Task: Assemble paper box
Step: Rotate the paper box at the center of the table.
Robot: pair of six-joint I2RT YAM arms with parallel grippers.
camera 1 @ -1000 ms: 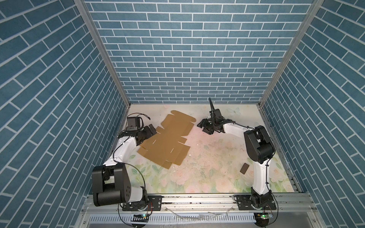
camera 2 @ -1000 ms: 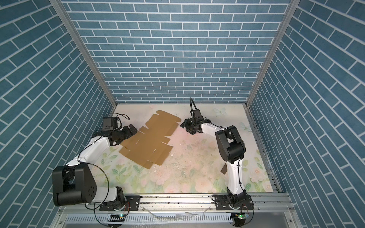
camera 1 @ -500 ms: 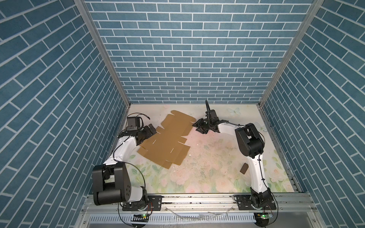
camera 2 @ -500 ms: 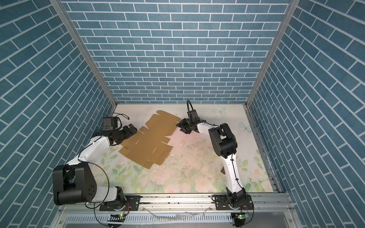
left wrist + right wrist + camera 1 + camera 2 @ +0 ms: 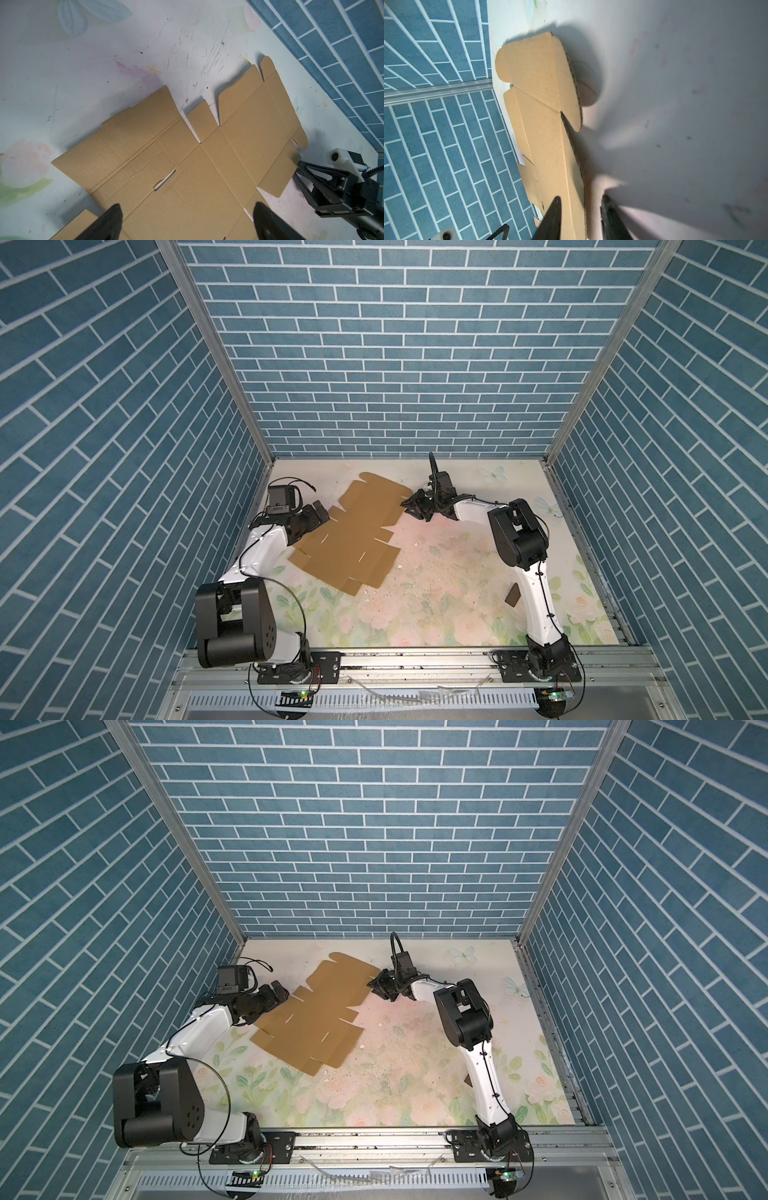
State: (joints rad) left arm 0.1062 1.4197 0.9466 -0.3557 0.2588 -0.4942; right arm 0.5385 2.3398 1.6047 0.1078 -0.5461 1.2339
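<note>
ITEM COUNT

You have one box, a single unfolded sheet. You have one dark chip. You have two grippers: one left gripper and one right gripper. Each shows two fingers in its own wrist view.

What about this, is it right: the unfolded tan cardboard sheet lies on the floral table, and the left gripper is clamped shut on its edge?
Not quite. The left gripper is open, not clamped shut: the left wrist view shows its fingers spread wide over the unfolded tan cardboard sheet. The sheet does lie on the floral table.
</note>
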